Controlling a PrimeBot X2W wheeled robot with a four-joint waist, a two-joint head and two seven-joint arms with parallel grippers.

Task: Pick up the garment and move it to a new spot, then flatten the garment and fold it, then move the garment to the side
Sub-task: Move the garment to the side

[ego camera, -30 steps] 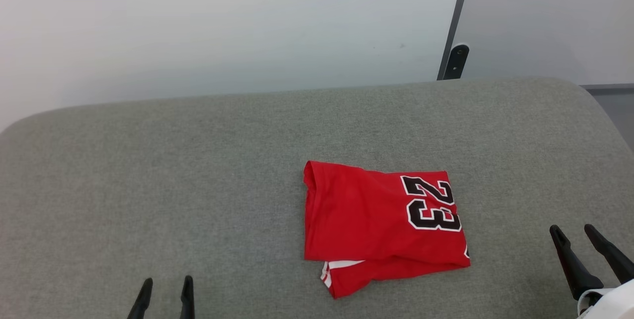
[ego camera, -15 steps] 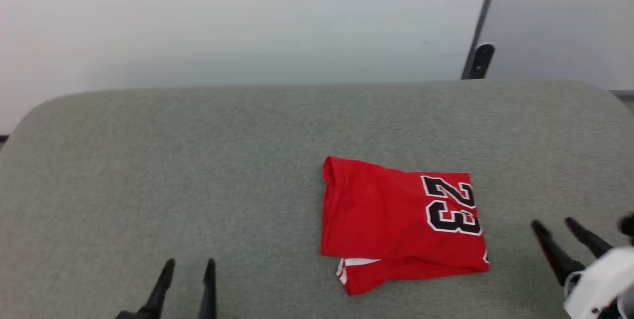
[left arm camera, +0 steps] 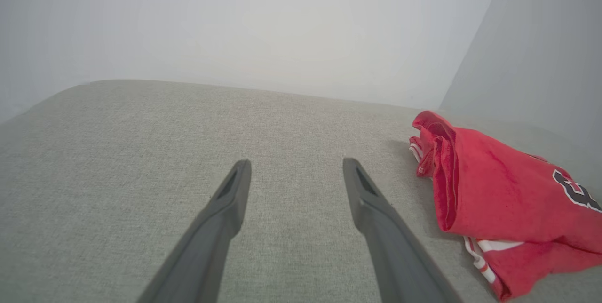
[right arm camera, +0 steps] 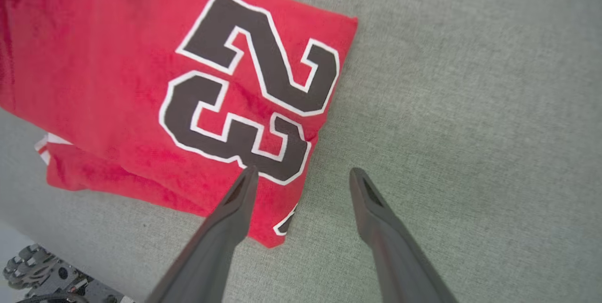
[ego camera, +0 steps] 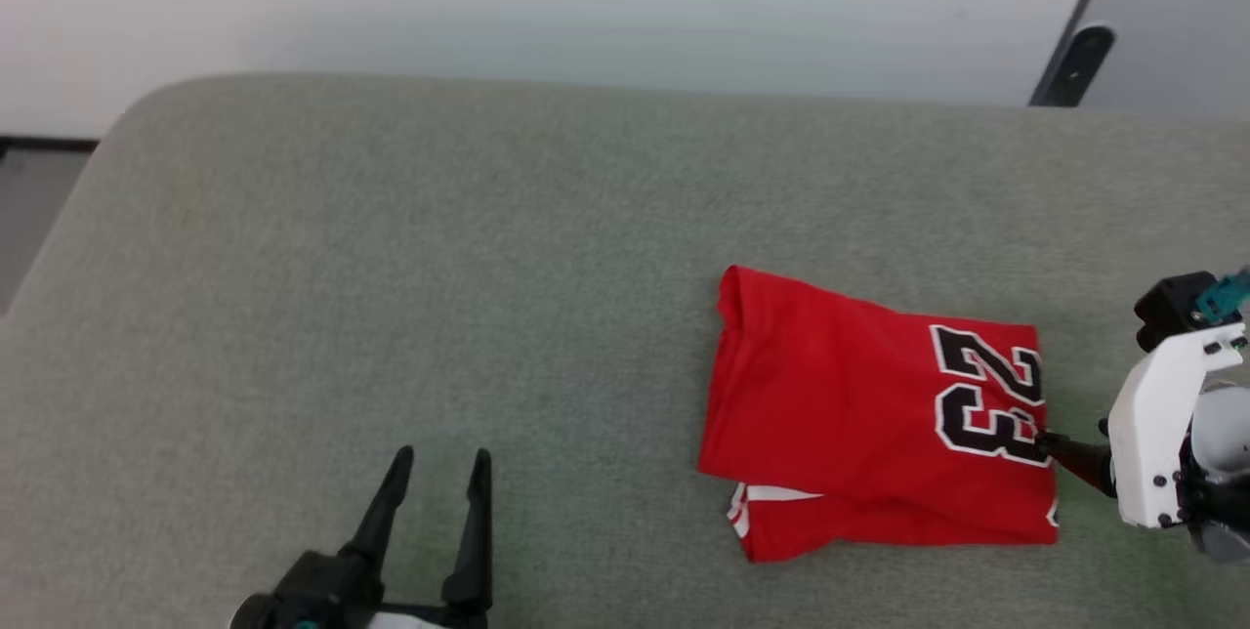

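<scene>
Folded garment lying right of centre on grey cushion. Since a sec ago: cam pan; R gripper swung in, jaws wide, straddling garment's right edge, prob. lining up the move aside. L gripper open, idle, near left. Contact w/ fabric unclear; sleeves tucked under.

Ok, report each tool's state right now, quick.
Left tool: open, holding nothing, apart from the garment.
Right tool: open, holding nothing, poised at the garment's numbered edge.
</scene>
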